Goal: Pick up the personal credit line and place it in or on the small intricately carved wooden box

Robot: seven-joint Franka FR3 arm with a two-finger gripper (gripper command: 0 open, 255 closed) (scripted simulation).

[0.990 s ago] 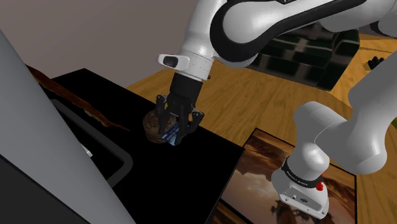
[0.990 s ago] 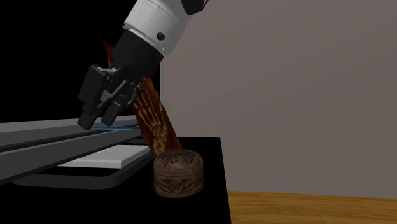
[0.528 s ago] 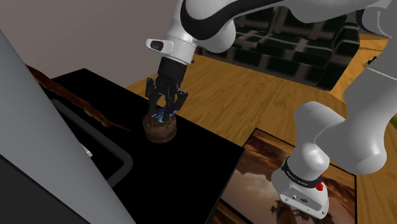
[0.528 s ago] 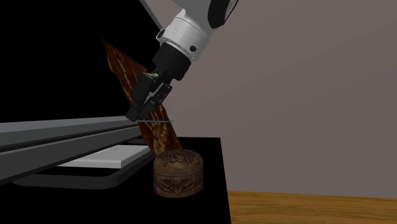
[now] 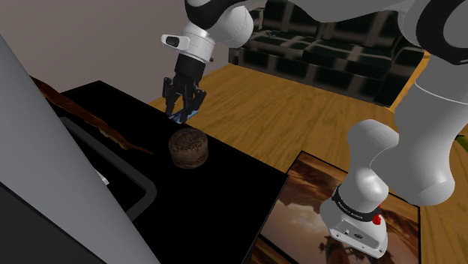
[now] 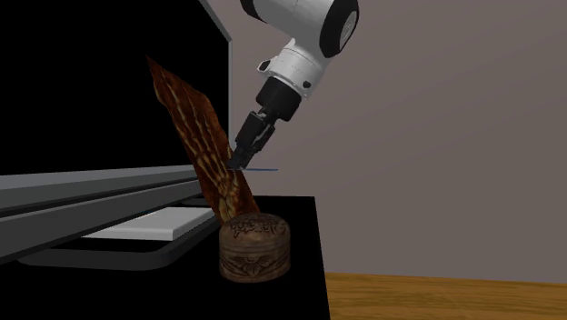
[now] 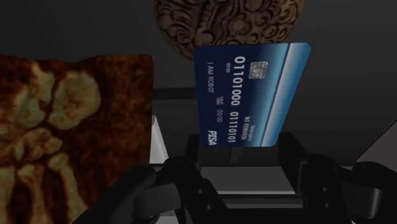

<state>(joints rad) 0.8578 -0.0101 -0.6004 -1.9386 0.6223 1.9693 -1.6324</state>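
Note:
A dark blue credit card (image 7: 251,95) with white numbers is clasped flat between my two black fingers (image 7: 289,153). My gripper (image 5: 182,114) hangs shut on the card (image 5: 184,116), above the round carved brown box (image 5: 188,148) and a little toward the shoulder view's left. In the second exterior view the card (image 6: 262,168) shows edge-on as a thin blue line at the gripper (image 6: 243,162), well above the box (image 6: 255,245). The box lid (image 7: 229,22) lies beyond the card's far edge in the wrist view.
The box stands on a black table (image 5: 225,202) near its edge. A brown patterned slab (image 6: 204,145) leans behind the box. A shallow tray (image 5: 127,180) with a pale sheet lies at the shoulder view's left. A grey panel (image 5: 45,172) stands close by.
My gripper has moved with the card toward the shoulder view's upper left, at about the same height, from the near side of the box to past its far side. The box has stayed put.

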